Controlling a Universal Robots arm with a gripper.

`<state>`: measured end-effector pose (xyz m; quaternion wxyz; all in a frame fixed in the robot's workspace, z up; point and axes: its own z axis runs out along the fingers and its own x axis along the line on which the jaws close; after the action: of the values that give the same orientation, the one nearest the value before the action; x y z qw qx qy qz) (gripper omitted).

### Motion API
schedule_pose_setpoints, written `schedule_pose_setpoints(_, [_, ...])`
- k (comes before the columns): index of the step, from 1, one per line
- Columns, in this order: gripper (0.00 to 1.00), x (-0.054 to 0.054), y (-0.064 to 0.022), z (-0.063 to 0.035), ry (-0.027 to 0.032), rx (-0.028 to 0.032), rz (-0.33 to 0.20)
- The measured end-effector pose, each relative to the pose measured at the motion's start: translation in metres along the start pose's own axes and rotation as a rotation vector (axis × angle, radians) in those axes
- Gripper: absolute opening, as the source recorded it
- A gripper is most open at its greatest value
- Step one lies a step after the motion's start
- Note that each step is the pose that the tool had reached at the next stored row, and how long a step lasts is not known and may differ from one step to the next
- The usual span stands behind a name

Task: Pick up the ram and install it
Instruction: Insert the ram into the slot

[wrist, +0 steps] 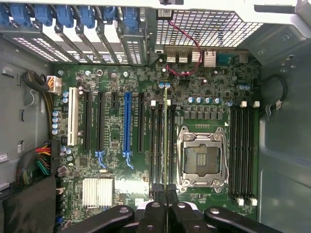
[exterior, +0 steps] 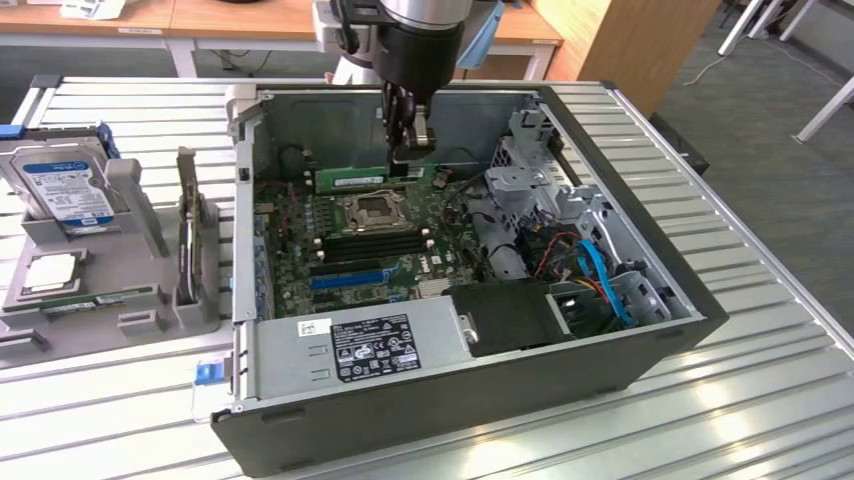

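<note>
The ram (exterior: 358,179) is a thin green stick held on edge inside the open computer case (exterior: 641,330). My gripper (exterior: 411,157) is shut on it from above. In the wrist view the ram (wrist: 165,131) appears as a narrow line running along the black memory slots (wrist: 156,141) beside the empty processor socket (wrist: 201,158). The fingertips (wrist: 156,191) pinch its near end, with the gripper (wrist: 165,194) centred on it. Whether the stick touches a slot I cannot tell.
A grey fixture (exterior: 134,325) at the exterior view's left holds a blue-labelled hard drive (exterior: 60,185) and a square silver chip (exterior: 47,272). Inside the case are the power supply (exterior: 360,345), a metal drive cage (exterior: 534,190), blue cables (exterior: 607,280) and more memory slots (wrist: 241,150).
</note>
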<state>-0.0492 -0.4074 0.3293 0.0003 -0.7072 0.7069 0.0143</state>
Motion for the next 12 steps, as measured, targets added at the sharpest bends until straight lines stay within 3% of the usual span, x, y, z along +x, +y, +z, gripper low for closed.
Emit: schedule_pose_setpoints(12, [0.12,0.0,-0.0005,0.0136,0.0,0.0,0.0])
